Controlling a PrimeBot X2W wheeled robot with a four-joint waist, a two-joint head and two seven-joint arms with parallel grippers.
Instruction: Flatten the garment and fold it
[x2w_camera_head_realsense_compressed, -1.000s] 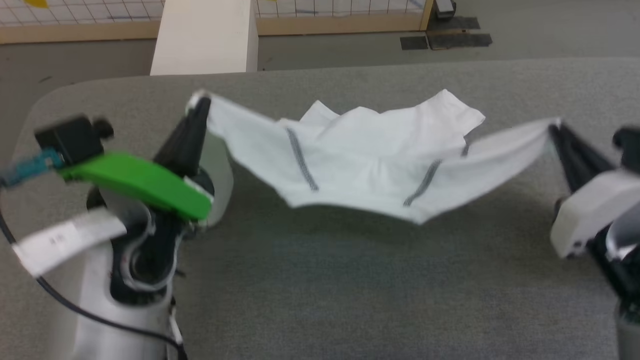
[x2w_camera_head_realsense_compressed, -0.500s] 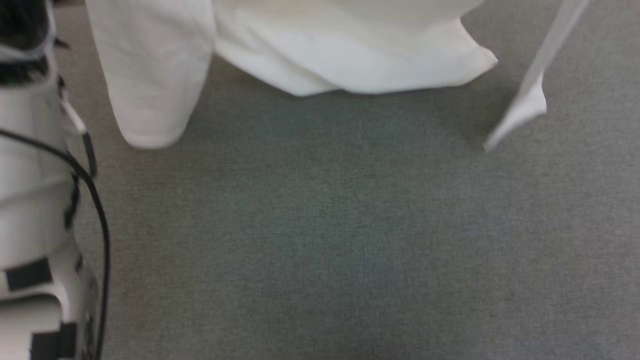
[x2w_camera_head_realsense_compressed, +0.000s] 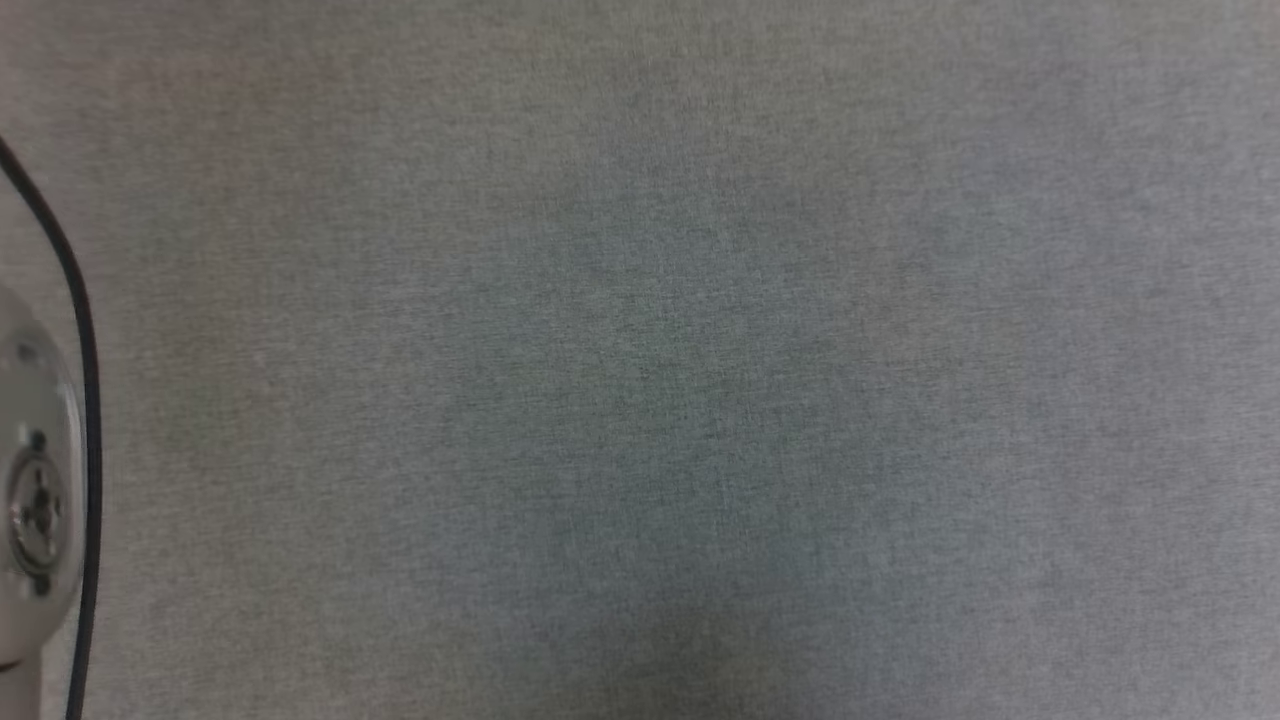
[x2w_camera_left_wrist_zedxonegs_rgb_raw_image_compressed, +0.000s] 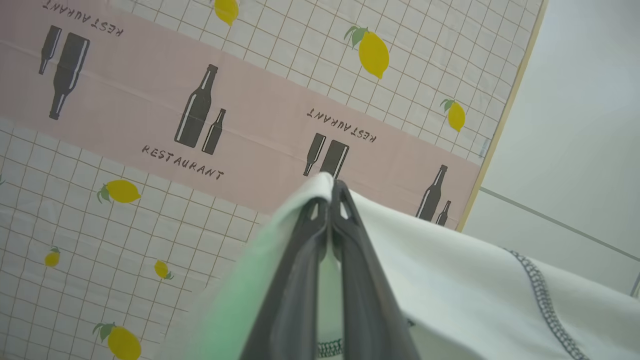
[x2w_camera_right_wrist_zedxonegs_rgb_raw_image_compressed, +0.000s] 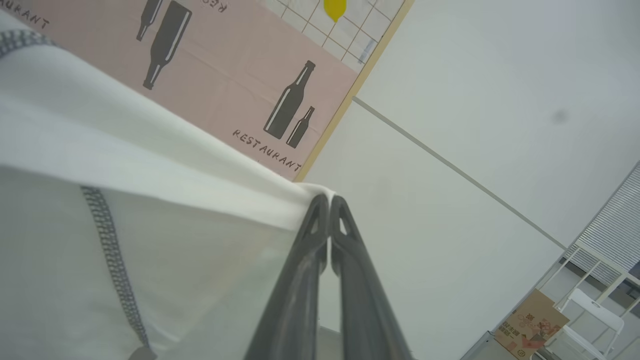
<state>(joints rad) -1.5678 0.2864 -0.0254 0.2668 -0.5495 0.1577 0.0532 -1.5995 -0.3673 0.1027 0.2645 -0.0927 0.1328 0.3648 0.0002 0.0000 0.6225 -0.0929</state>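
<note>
Head view: bare grey surface (x2w_camera_head_realsense_compressed: 640, 360). A pale arm joint (x2w_camera_head_realsense_compressed: 30, 480) and a black cable (x2w_camera_head_realsense_compressed: 85, 400) sit at one edge.

Left wrist view: left hand (x2w_camera_left_wrist_zedxonegs_rgb_raw_image_compressed: 332, 195) closed, fingers (x2w_camera_left_wrist_zedxonegs_rgb_raw_image_compressed: 300, 280) together and clamped on an edge of the white shirt (x2w_camera_left_wrist_zedxonegs_rgb_raw_image_compressed: 450, 270). Cloth runs off to the hand's right, carrying a dark stitched seam (x2w_camera_left_wrist_zedxonegs_rgb_raw_image_compressed: 542, 295). A patterned panel (x2w_camera_left_wrist_zedxonegs_rgb_raw_image_compressed: 150, 125) lies beyond the fingertips. Green blur (x2w_camera_left_wrist_zedxonegs_rgb_raw_image_compressed: 225, 310) beside the fingers, unreadable.

Right wrist view: right hand (x2w_camera_right_wrist_zedxonegs_rgb_raw_image_compressed: 329, 200) pinched shut on another shirt edge, cloth pulled taut to its left. Probably held aloft between both hands to spread it before laying it flat. Cannot tell which part each hand grips, or how low the shirt hangs toward the surface.
</note>
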